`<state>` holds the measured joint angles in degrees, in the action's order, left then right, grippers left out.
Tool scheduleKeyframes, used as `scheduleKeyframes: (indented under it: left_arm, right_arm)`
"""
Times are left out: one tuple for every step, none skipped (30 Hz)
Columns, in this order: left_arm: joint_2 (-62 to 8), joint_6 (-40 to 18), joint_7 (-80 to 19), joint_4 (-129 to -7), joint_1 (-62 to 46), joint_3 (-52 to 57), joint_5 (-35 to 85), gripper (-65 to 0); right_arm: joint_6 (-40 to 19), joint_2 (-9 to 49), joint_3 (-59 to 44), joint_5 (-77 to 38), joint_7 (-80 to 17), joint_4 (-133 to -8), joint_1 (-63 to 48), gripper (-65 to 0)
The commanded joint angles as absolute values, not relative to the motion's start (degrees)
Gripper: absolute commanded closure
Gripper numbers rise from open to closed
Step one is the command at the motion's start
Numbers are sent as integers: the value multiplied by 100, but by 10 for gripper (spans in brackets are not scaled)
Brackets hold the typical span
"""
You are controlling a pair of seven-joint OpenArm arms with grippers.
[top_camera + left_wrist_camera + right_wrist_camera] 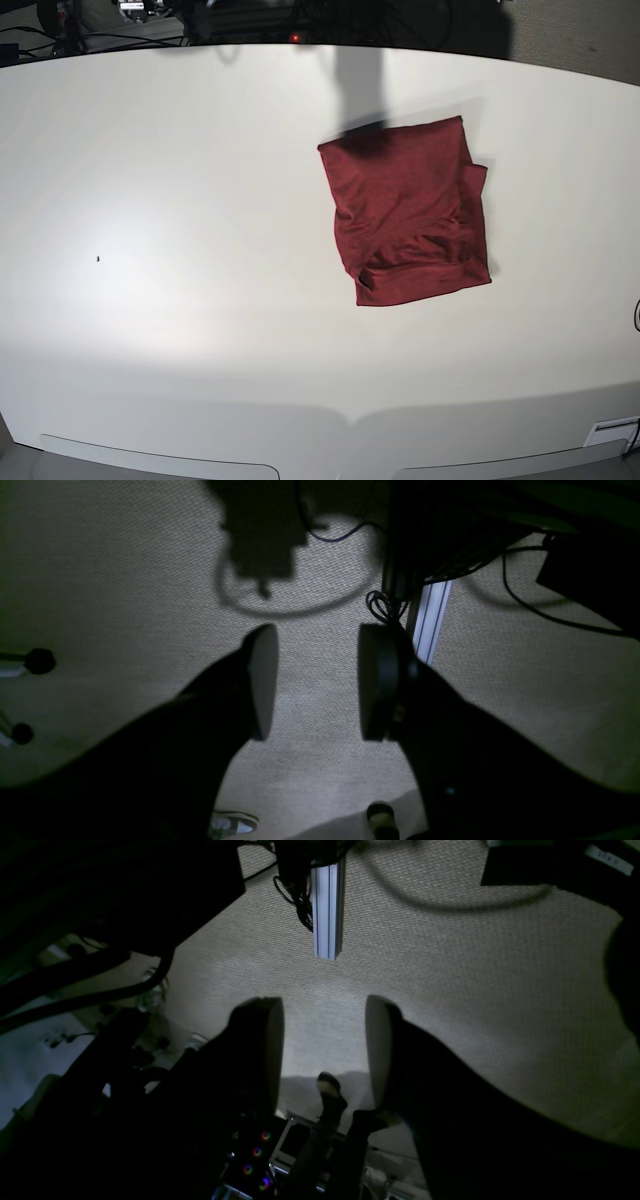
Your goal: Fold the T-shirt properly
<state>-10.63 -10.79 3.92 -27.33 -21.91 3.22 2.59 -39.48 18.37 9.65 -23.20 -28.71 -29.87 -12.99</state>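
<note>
The dark red T-shirt [410, 210] lies folded into a compact, roughly square bundle on the white table [150, 200], right of centre, with a fold band along its near edge. Neither arm shows in the base view. In the left wrist view, my left gripper [317, 682] stands open with only carpet visible between its fingers [262, 680]. In the right wrist view, my right gripper [325, 1055] is likewise open and holds nothing. Neither wrist view shows the T-shirt or the table top.
Both wrist cameras look at beige carpet [125, 580] beside the table. An aluminium frame leg [430, 625] [327, 905] stands there with black cables [540, 612]. Chair casters [40, 661], a shoe [235, 824] and a person's feet [330, 1095] are on the floor.
</note>
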Motion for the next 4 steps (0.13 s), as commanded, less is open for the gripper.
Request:
scheduleKeyframes:
  left_arm:
    - [-1114,-1098,414,-2742,-2259,322,255,-251]
    - [-1114,-1098,416,-2742,-2257,322,255,-251]
    - [-1114,-1096,425,-2742,-2255,322,255,-251]
    - [-1114,-1098,451,-2742,-2250,322,255,-251]
  right_arm:
    - [-4000,1900,1000,-2447,-2895,-3028,-1299,-269]
    - [-4000,1898,1024,-2497,-2895,-3026,-1299,-269]
    - [-4000,1890,1022,-2543,-2904,-3026,-1299,-269]
    - [-4000,1890,1020,-2630,-2943,-3028,-1299,-269]
